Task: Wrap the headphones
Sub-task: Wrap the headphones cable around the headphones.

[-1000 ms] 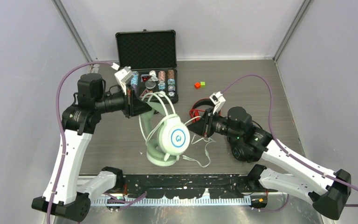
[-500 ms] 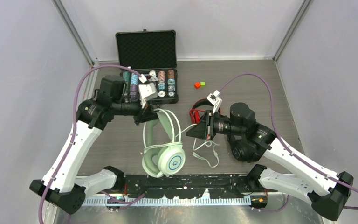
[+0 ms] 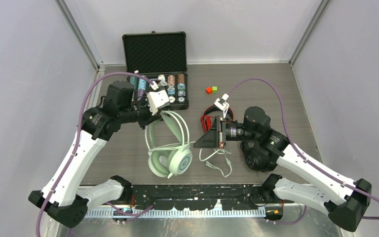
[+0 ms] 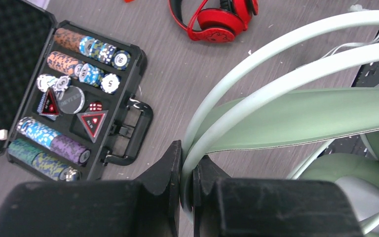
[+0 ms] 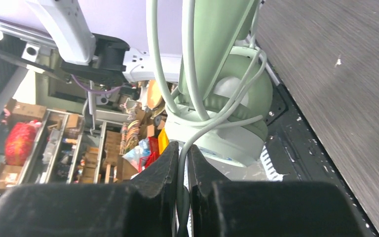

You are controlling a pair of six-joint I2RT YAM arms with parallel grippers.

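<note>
My left gripper (image 3: pixel 160 115) is clamped tight on the thin top band of the mint-green headphones (image 3: pixel 172 159). A second ago it held them up high with one ear cup facing me. Now they hang much lower, with the cups down by the near edge of the table (image 3: pixel 276 98). Their white cable (image 5: pixel 205 129) goes over to my right gripper (image 3: pixel 197 144), which pinches it between its fingers and has risen a bit. The red headphones (image 3: pixel 208 118) lie just behind it and have not moved.
</note>
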